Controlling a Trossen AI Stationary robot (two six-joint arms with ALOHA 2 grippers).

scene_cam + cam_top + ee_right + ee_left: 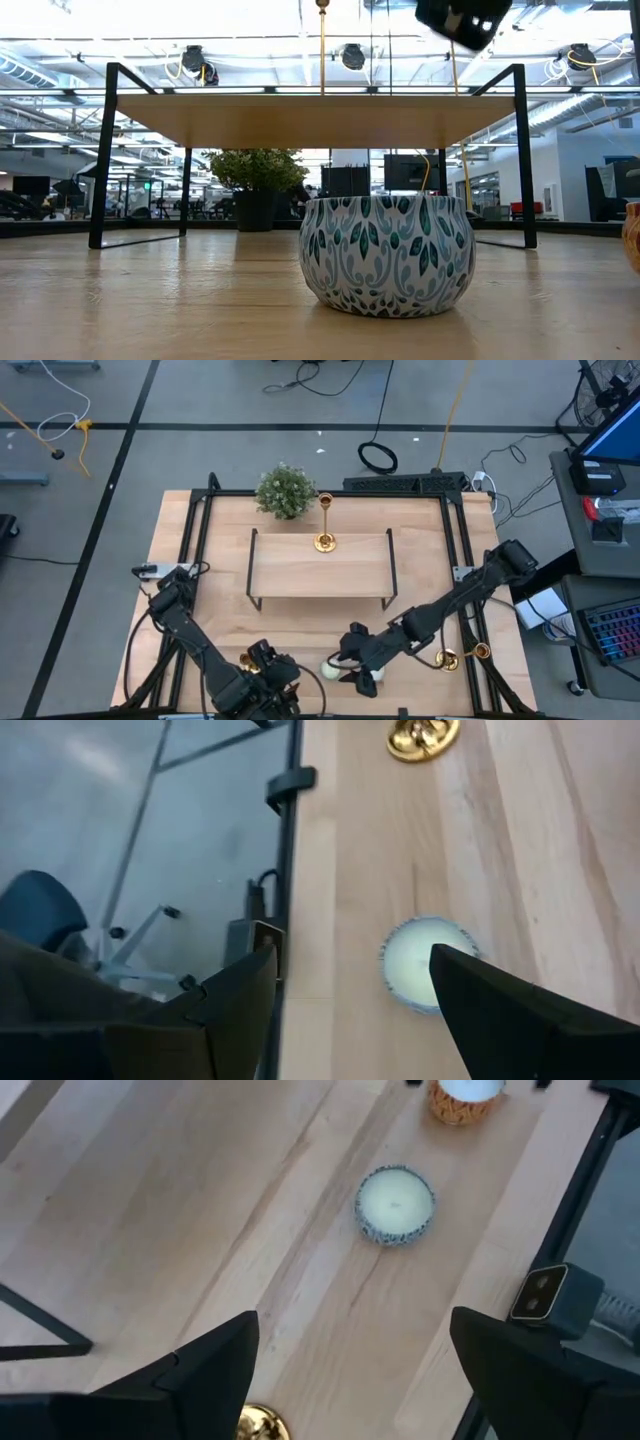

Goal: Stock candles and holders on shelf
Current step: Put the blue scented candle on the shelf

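Note:
A pale candle in a blue-patterned tin [330, 670] [385, 255] [395, 1205] stands on the table near its front edge, between my two grippers. A second candle in an orange tin [462, 1100] [378, 676] stands just right of it, beside my right gripper [360, 658] [352, 960], which hovers open above the table. My left gripper [265, 665] [355, 1325] is open too, above a gold holder [262, 1425] on the table. One gold holder [324, 525] stands upright on the far edge of the shelf [320, 565]. One more holder rests at the near right.
A green bushy plant [285, 490] stands behind the shelf at the far left. The black frame rail [285, 870] runs along the table's front edge close to both grippers. Bare wood lies between the shelf's front legs and the candles.

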